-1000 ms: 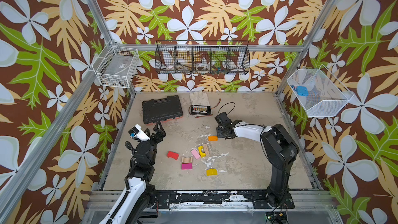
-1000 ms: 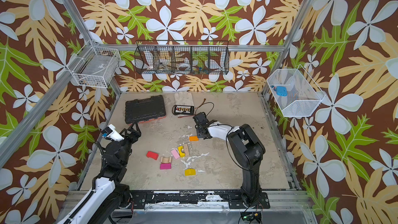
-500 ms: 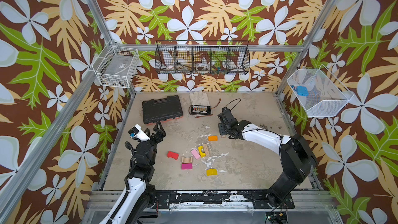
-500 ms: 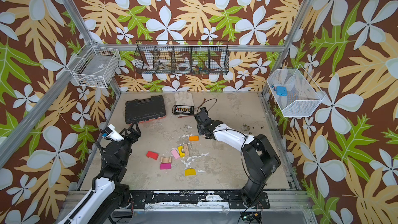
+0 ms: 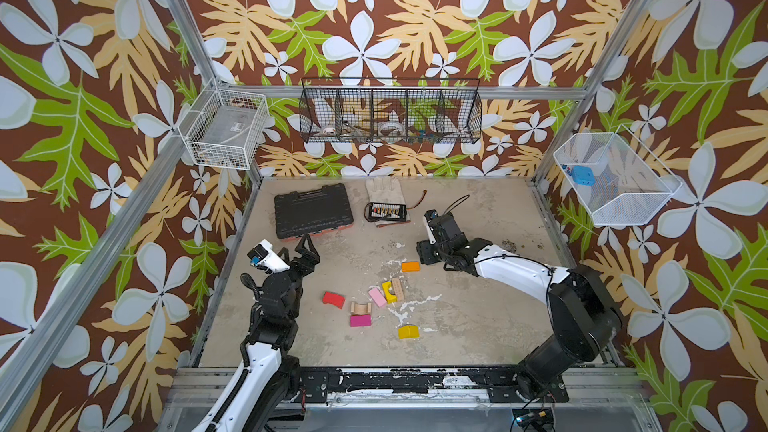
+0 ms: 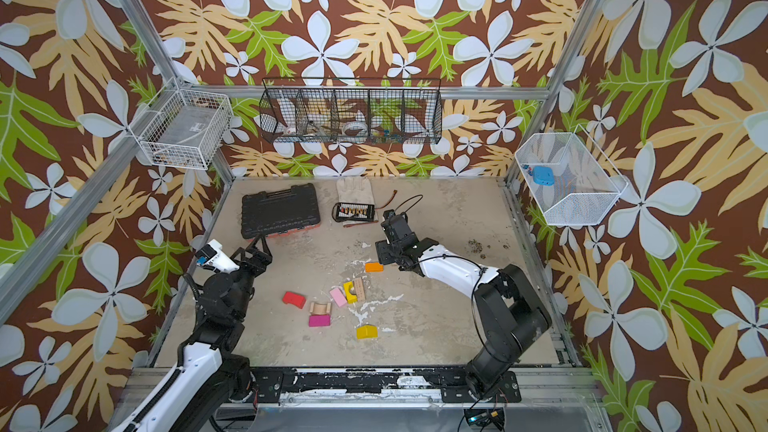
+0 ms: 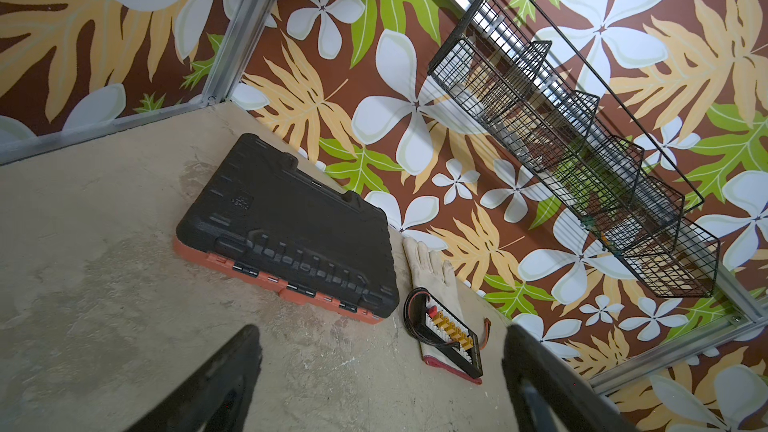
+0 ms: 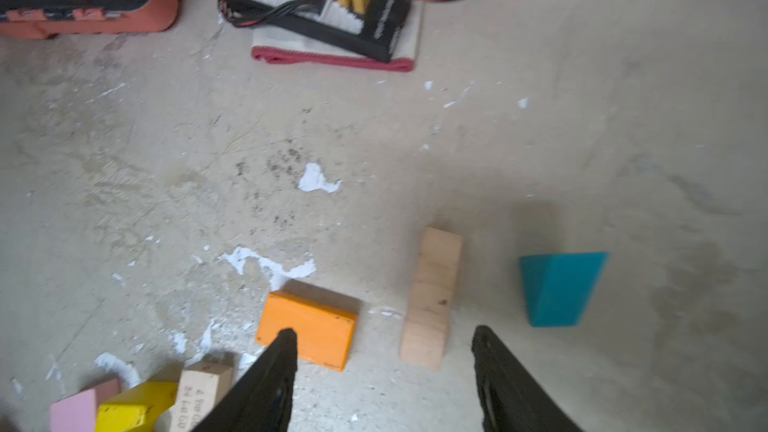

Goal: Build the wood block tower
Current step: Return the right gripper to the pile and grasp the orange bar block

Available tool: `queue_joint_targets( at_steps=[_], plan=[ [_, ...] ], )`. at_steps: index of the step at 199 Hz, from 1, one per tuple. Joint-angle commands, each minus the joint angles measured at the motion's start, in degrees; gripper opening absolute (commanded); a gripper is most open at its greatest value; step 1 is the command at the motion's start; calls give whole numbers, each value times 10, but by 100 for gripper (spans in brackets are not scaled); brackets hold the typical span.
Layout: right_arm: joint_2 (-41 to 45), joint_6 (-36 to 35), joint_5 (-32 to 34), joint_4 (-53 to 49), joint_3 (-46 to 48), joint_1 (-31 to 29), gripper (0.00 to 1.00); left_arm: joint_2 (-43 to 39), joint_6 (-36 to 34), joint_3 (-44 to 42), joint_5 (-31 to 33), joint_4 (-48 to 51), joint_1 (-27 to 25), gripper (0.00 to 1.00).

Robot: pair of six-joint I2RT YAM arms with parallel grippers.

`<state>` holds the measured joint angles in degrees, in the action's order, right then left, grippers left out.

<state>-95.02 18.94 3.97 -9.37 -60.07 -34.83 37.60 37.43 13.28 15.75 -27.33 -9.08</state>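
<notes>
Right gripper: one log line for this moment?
right gripper open, empty, at plain block | left gripper open, empty | blocks scattered flat, no tower

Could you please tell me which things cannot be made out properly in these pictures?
- Teal wedge and plain wood block beside it: in both top views, hidden under the right arm.
- Right claw: in both top views, its tips hidden by its own wrist.
- Pink block: in the right wrist view, cut off by the picture's edge.
- Black wire basket: in both top views, contents too small behind the mesh.
</notes>
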Motion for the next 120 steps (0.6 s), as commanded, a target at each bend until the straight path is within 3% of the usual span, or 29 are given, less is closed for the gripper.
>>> queue_joint_targets(
  at_steps=[1,40,120],
  plan=[
    [-35,-23,-89,26,-16,-16,67,0,1,2,-2,-20,1,92],
    [-122,-33,-97,-5,-69,-46,67,6,2,3,-5,-23,1,92],
    [-160,-48,-75,-53,-94,-56,67,6,1,3,-5,-23,0,92]
  ],
)
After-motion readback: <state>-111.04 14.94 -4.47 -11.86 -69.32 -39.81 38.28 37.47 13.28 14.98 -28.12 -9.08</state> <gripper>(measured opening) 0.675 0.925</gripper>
